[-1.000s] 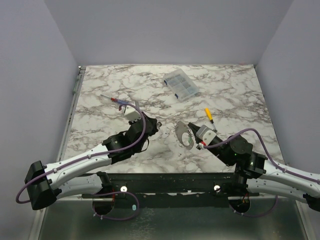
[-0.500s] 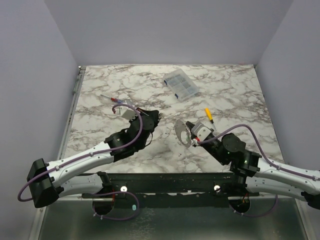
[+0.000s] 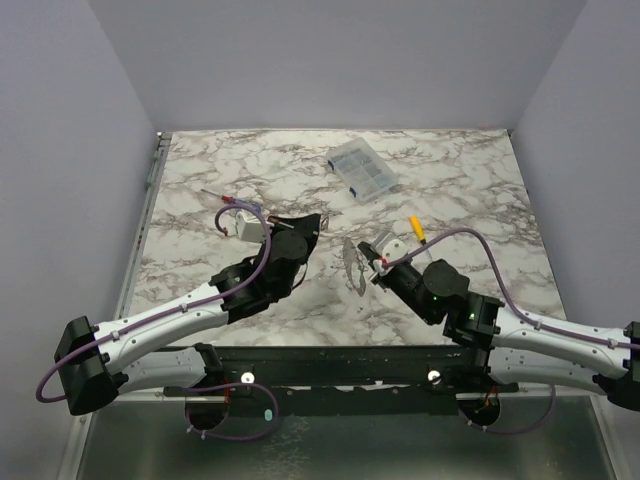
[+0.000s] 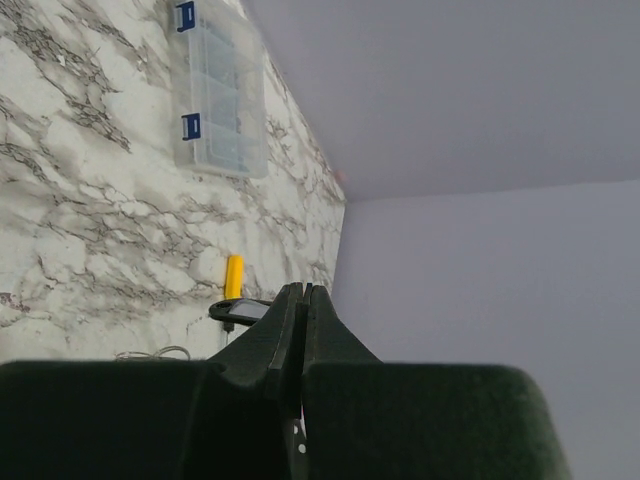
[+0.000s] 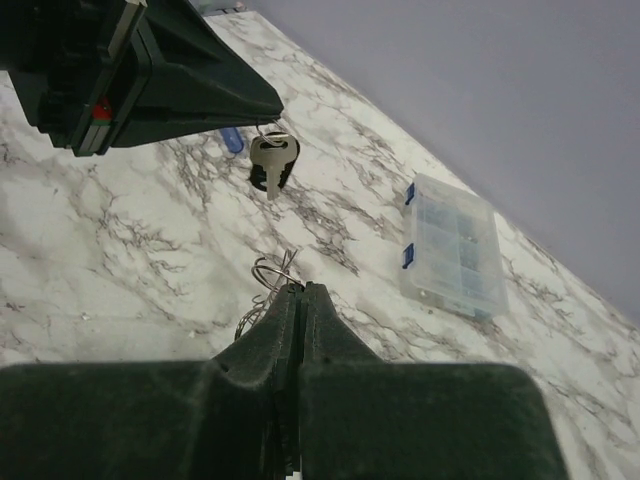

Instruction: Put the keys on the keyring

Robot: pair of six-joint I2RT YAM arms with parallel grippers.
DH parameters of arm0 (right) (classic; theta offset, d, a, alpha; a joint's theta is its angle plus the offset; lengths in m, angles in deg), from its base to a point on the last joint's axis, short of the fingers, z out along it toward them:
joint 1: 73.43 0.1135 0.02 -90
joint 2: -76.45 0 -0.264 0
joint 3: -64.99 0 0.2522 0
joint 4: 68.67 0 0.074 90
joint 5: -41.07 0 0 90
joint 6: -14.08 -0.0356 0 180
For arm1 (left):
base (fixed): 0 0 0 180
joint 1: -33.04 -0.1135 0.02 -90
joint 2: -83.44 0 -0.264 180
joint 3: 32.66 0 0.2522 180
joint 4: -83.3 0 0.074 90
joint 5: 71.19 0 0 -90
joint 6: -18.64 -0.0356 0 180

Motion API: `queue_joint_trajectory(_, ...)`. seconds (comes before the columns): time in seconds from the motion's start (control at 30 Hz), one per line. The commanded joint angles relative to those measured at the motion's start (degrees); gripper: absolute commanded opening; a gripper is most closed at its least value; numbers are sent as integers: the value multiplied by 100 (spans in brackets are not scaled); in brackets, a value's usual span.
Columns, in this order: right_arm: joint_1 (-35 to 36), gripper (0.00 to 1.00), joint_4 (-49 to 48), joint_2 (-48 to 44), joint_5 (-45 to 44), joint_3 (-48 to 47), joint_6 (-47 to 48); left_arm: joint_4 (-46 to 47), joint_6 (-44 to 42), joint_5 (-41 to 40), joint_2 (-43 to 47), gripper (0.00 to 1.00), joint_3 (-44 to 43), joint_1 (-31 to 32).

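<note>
Top view: marbled tabletop. The left hand is clenched. Facing it, the right hand pinches the wire keyring. A clear organiser box lies farther back.
Left wrist view: fingers pressed together; the key they hold sticks out to the left.
Right wrist view: a silver key, gripped at the left hand's tip, dangles just above the keyring.

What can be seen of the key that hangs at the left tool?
The key is small, flat and silvery, metal by its look, with its rounded head up and its short blade pointing down. It hangs in the air at the tip of the shut left tool, which seems to pinch its head. A dark shape close behind it cannot be identified. It is apart from the keyring.
</note>
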Motion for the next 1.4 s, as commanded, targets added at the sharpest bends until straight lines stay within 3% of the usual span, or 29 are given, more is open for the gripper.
queue_joint_trajectory(0.0,28,1,-447,279,136,-359,-483,236,279,32,-25,0,23,17)
queue_joint_trajectory(0.3,34,1,-579,884,148,-725,-787,287,278,85,8,0,173,18)
queue_joint_trajectory(1.37,31,1,-1517,2067,-475,-758,-319,289,633,351,213,0,543,22)
